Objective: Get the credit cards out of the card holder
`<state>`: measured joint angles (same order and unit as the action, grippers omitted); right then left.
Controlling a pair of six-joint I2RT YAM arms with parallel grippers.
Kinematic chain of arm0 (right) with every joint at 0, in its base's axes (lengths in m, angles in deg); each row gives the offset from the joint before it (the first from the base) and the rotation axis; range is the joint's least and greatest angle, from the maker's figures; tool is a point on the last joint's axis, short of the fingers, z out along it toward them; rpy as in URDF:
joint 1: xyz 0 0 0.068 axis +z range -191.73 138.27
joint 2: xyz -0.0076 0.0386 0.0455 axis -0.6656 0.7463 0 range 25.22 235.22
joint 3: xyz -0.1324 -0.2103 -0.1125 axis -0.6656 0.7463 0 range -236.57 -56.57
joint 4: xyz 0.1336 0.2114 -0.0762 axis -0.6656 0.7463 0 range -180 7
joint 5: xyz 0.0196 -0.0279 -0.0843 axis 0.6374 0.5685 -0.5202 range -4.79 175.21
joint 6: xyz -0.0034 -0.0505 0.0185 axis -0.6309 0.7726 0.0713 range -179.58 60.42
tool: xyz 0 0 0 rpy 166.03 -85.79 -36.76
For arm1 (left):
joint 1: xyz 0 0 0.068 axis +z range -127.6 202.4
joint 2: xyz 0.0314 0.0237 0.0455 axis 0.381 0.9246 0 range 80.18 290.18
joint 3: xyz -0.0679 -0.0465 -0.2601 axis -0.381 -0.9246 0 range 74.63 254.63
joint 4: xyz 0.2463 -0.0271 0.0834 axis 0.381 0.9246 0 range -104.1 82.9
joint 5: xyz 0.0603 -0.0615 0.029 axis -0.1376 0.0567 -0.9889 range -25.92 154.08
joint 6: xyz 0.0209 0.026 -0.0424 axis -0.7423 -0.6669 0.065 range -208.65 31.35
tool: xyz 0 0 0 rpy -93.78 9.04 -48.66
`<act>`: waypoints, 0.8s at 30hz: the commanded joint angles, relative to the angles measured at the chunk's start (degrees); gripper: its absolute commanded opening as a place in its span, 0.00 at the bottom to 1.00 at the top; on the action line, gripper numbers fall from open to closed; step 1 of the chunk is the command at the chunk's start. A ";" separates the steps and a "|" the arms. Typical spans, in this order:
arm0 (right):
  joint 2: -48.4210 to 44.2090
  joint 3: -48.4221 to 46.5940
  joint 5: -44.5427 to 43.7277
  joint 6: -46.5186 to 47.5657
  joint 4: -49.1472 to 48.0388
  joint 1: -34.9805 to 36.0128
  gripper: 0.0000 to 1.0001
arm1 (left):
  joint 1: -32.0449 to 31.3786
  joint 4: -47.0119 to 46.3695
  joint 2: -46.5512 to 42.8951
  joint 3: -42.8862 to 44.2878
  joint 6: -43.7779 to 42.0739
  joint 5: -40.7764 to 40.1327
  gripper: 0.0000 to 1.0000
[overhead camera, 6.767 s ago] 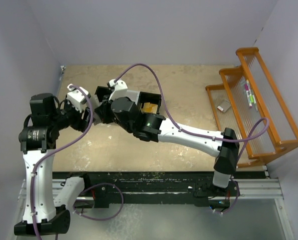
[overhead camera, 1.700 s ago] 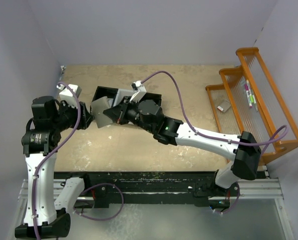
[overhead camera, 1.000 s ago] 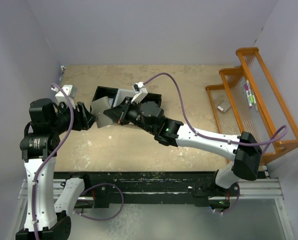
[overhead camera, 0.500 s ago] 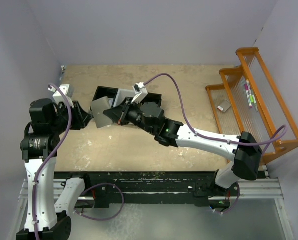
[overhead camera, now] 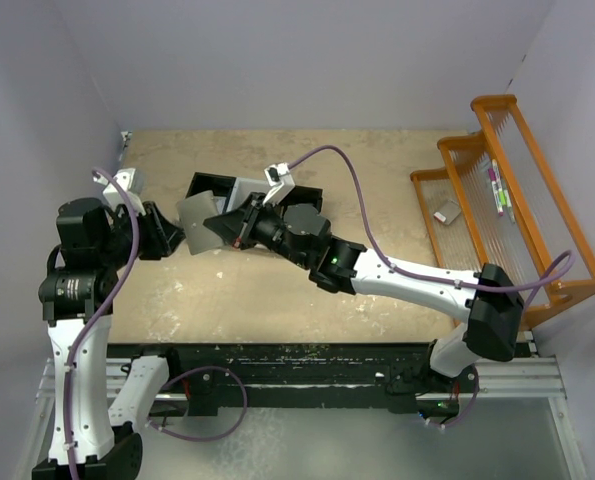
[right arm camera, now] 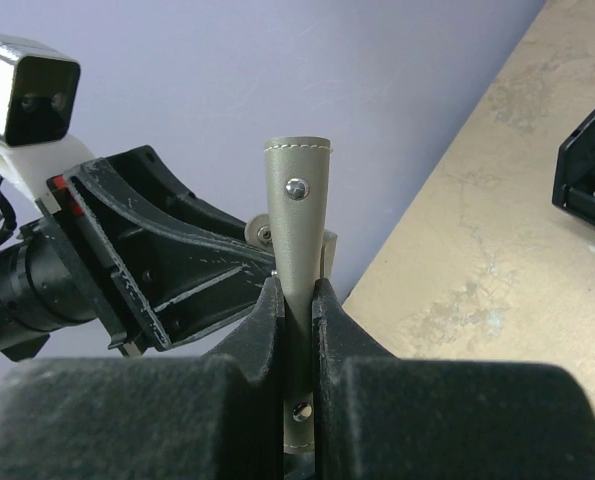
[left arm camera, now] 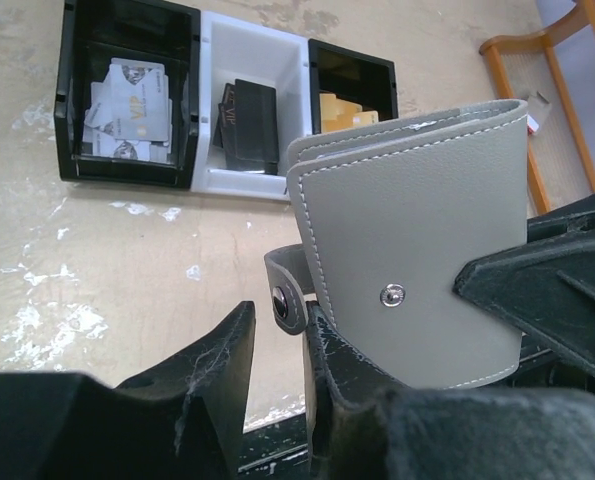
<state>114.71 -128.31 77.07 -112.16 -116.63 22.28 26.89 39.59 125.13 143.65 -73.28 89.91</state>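
The grey card holder (overhead camera: 198, 222) hangs folded in the air, left of the tray, with my right gripper (overhead camera: 239, 228) shut on its lower right part. In the right wrist view the holder (right arm camera: 297, 200) stands edge-on, pinched by that gripper (right arm camera: 296, 290). My left gripper (overhead camera: 174, 235) is at its left edge. The left wrist view shows the holder's face (left arm camera: 407, 250) and its snap strap (left arm camera: 285, 290) at the tips of my left gripper (left arm camera: 277, 320). The strap lies against one finger, with a gap to the other. White (left arm camera: 127, 105), black (left arm camera: 249, 110) and orange-gold credit cards (left arm camera: 342, 108) lie in the tray.
The black-and-white three-compartment tray (overhead camera: 202, 183) sits on the table behind the holder. An orange wire rack (overhead camera: 507, 200) holding markers stands at the right wall. The left wall is close behind my left arm. Purple cables loop over both arms.
My left gripper has turned at the holder's left edge and its jaws have narrowed. The right arm has shifted to the right and turned, holding the holder.
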 commanded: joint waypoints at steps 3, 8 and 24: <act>-3.16 -0.51 0.26 -1.07 -5.58 0.20 0.00 | -0.04 -2.44 -0.22 1.62 2.54 7.27 0.28; -3.02 -0.26 0.74 -1.41 -5.95 0.16 0.00 | -0.04 -2.61 -0.66 1.78 2.01 4.37 0.15; -1.89 6.95 8.40 -11.31 -16.61 -4.10 0.01 | -0.03 -4.10 -1.90 3.34 0.53 5.22 0.00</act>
<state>114.06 -123.05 80.44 -118.17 -124.13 19.81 26.97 39.13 124.01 144.30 -71.92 93.12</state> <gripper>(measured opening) 0.057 0.008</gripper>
